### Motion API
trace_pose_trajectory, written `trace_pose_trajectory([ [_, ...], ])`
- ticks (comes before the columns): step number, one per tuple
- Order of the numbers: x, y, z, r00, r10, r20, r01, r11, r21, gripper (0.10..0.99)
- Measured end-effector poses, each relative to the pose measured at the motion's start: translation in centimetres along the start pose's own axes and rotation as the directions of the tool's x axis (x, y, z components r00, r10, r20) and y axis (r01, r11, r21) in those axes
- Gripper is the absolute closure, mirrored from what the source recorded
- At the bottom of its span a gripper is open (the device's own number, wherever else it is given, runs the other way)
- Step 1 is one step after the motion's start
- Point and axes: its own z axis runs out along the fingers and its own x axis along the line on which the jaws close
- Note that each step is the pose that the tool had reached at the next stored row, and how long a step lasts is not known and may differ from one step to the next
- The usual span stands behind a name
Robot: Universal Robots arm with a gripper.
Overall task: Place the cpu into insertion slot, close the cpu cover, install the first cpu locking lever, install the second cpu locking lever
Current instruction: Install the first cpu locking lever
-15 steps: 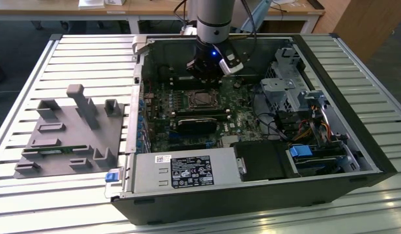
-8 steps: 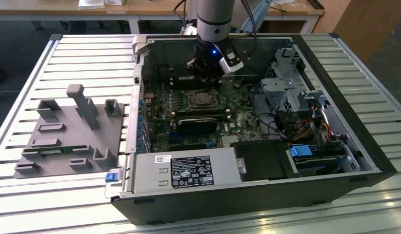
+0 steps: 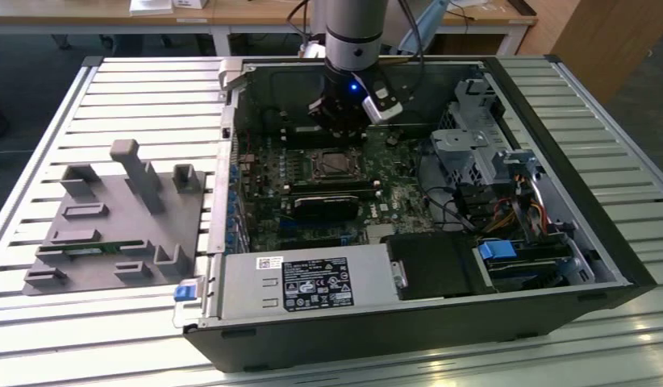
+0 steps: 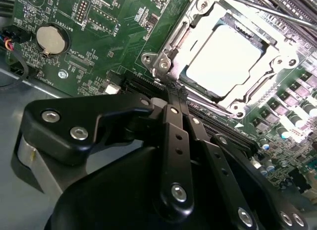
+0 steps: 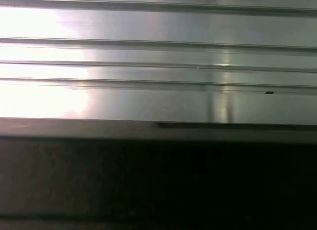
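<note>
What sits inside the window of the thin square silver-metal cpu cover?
The small flat silvery-grey square cpu shows through the cpu cover window, in the second wrist view. The pin field beneath is hidden by the chip.

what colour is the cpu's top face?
Silvery-grey cpu, washed pale by glare; best in the second wrist view.

Chip [image 4: 223, 61]: was pale silvery-grey.
Cover [image 4: 181, 34]: was bright silver.
Circuit board [image 4: 124, 36]: was green, flecked with white print.
Gripper [image 4: 173, 93]: was black.
Table [image 3: 127, 89]: was silver, striped with ribs.
</note>
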Motion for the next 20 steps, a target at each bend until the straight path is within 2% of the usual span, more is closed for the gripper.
trace_pose_trajectory([
  [6,0.01,0.11,0.23,1.0,0.0,-0.0004,0.0,1.0,0.009,0.98],
  [18,-0.02,0.17,0.1,1.0,0.0,0.0008,0.0,0.9999,0.01,0.98],
  [20,-0.01,0.16,0.05,1.0,0.0,0.0001,0.0,0.9999,0.017,0.98],
])
